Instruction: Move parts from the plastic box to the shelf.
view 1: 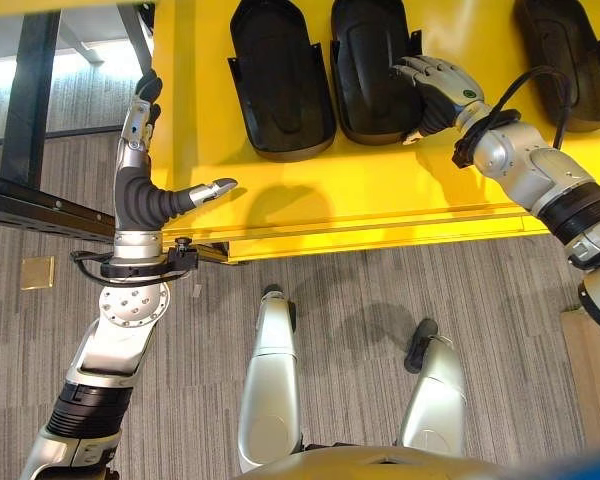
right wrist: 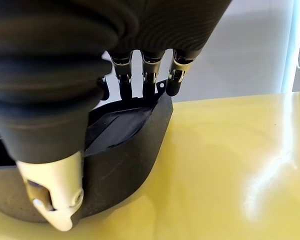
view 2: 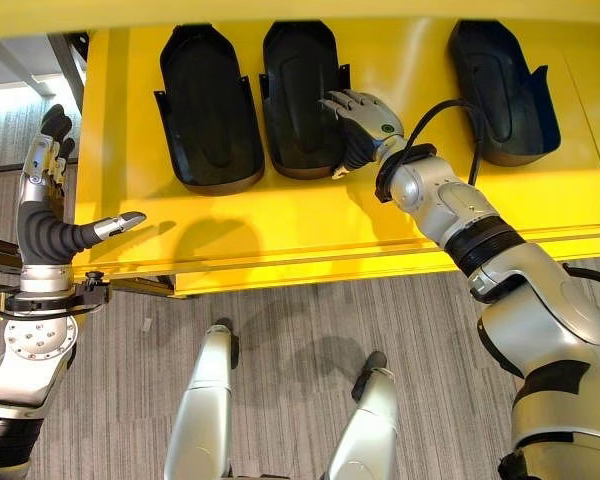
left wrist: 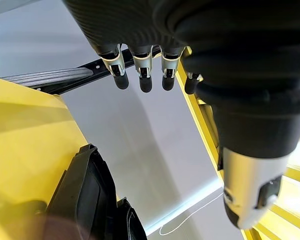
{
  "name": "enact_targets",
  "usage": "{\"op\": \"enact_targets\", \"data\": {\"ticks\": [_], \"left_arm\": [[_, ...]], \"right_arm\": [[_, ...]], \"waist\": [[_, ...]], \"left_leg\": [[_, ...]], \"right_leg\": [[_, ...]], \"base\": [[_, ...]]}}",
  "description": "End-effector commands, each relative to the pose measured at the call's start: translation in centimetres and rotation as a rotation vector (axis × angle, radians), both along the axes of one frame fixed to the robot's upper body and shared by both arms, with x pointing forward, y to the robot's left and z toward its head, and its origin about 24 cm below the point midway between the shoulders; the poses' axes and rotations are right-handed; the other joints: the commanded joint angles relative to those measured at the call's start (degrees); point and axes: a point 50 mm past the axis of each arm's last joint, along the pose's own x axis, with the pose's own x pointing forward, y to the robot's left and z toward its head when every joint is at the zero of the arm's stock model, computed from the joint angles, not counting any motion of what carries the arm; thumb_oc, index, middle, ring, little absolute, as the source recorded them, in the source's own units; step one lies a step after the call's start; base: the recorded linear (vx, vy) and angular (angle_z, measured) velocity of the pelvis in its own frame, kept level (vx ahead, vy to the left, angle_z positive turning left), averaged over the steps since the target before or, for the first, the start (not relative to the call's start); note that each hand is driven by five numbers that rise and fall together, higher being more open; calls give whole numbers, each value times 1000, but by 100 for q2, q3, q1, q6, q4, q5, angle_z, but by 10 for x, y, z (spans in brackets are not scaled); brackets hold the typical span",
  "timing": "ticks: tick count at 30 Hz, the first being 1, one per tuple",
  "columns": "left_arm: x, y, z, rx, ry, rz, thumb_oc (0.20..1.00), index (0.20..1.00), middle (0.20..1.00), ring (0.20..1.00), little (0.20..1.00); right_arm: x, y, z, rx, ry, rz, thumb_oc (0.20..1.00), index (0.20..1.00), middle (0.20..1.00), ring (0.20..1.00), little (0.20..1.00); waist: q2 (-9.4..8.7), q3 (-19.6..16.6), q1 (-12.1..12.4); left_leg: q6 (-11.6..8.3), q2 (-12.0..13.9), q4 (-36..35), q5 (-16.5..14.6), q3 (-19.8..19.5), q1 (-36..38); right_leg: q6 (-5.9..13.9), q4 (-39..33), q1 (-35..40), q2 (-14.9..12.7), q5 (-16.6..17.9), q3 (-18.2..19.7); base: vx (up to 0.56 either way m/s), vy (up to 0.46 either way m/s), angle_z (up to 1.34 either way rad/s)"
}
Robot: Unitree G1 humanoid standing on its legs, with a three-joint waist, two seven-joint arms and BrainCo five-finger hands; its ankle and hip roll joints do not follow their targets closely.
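Observation:
Three black moulded parts lie in a row on the yellow shelf (view 1: 380,195): a left one (view 1: 280,80), a middle one (view 1: 365,70) and a right one (view 1: 570,60). My right hand (view 1: 438,85) rests on the near right end of the middle part (right wrist: 125,150). Its fingers (right wrist: 147,70) reach straight over the part's rim, and the thumb stands just outside the wall. At the shelf's left edge my left hand (view 1: 135,190) is open and holds nothing. Its fingers (left wrist: 142,75) point up and its thumb reaches out over the shelf.
A dark metal beam (view 1: 30,205) runs along the left, beside the shelf's corner. Grey carpet (view 1: 360,290) lies below the shelf's front edge, with a small tan square (view 1: 37,272) on it. A pale wooden surface (view 1: 592,370) shows at the far right.

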Motion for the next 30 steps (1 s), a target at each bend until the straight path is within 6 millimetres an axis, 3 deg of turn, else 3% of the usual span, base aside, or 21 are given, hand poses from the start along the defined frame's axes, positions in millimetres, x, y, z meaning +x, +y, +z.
{"op": "enact_targets", "data": {"ticks": [1,7,13,24,27,30], "left_arm": [[-7,-4,13,-36,-96,-43,1000,1000,1000,1000,1000],[-7,-3,12,-30,-95,-29,1000,1000,1000,1000,1000],[-9,1,14,-33,-111,4,1000,1000,1000,1000,1000],[-12,3,14,-24,-116,26,1000,1000,1000,1000,1000],[-12,3,14,-25,-116,25,1000,1000,1000,1000,1000],[-12,2,14,-23,-112,19,1000,1000,1000,1000,1000]], "right_arm": [[-6,-11,45,108,-150,-11,1000,1000,1000,1000,1000],[-14,-13,56,94,-202,5,1000,1000,1000,1000,1000],[-31,-11,74,187,-293,88,1000,1000,1000,1000,1000],[-58,-3,86,322,-378,245,1000,1000,1000,1000,1000],[-66,2,88,382,-392,306,1000,1000,1000,1000,1000],[-78,22,97,478,-416,438,1000,1000,1000,1000,1000]], "waist": [[-4,-14,86],[-32,-18,38],[-38,-29,-38],[-67,-49,-86],[-86,-57,-93],[-122,-59,-84]], "left_leg": [[320,-109,-431,255,143,149],[316,-98,-425,246,151,154],[323,-101,-393,221,154,144],[349,-114,-378,220,161,106],[347,-112,-387,227,167,106],[358,-113,-384,233,167,101]], "right_leg": [[-354,855,-438,86,-291,349],[-351,840,-435,97,-276,362],[-350,855,-450,103,-285,387],[-352,864,-487,115,-282,375],[-349,843,-476,121,-269,367],[-348,816,-467,126,-253,370]], "base": [[0,0,0],[0,0,0],[0,0,0],[0,0,0],[0,0,0],[0,0,0]]}}
